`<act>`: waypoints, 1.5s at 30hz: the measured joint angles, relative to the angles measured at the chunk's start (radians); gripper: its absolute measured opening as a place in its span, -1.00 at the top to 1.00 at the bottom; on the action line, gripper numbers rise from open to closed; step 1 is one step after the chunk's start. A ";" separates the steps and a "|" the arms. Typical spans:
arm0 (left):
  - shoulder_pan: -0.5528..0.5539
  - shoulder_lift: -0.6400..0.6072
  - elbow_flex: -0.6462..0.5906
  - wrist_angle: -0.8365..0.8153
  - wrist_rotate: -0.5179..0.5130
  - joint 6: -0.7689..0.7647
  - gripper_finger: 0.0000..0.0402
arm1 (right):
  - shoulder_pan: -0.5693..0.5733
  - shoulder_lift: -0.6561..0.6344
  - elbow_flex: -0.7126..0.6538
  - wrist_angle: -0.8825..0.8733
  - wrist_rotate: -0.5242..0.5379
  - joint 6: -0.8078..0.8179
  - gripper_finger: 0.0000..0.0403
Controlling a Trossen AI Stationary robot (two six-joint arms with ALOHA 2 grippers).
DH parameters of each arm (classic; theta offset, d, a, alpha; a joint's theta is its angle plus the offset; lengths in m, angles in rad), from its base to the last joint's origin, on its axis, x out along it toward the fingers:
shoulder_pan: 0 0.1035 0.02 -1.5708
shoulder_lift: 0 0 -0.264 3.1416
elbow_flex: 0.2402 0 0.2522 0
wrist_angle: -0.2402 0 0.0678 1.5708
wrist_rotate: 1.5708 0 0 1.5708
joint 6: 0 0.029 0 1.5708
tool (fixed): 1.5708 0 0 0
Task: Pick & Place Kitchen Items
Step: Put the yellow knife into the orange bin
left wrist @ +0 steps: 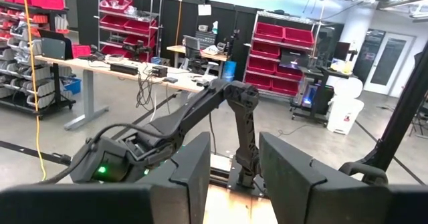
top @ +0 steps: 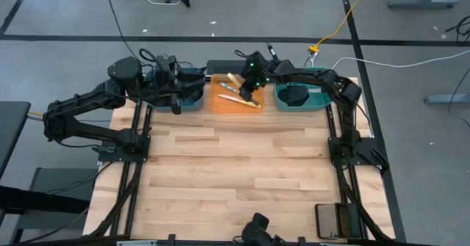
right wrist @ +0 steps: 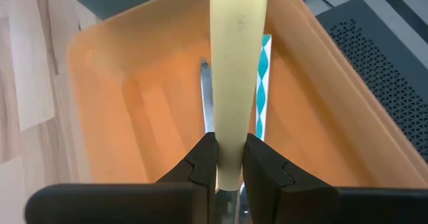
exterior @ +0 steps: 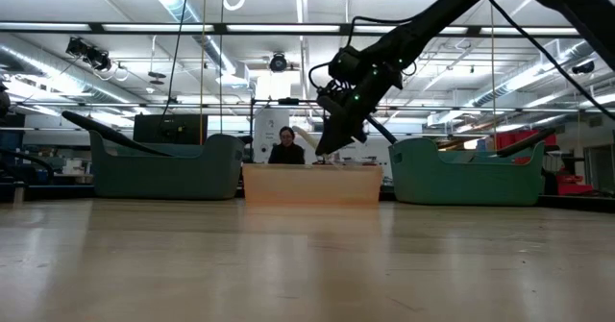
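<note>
The right gripper (right wrist: 229, 158) has its fingers clamped on a pale yellow knife handle (right wrist: 237, 63), long axis slanting from back left to front right, directly over the orange plastic bin (right wrist: 134, 97); left gripper (left wrist: 231, 177) waits, fingers apart.

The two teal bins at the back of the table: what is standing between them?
Between the left teal bin and the right teal bin stands the orange bin; the high view shows it, with the right gripper above it, shut on a yellow-handled knife.
</note>
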 joint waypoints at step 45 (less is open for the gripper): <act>0.000 0.000 0.000 0.000 -0.004 0.007 0.34 | 0.022 0.003 0.000 0.009 0.044 0.012 0.45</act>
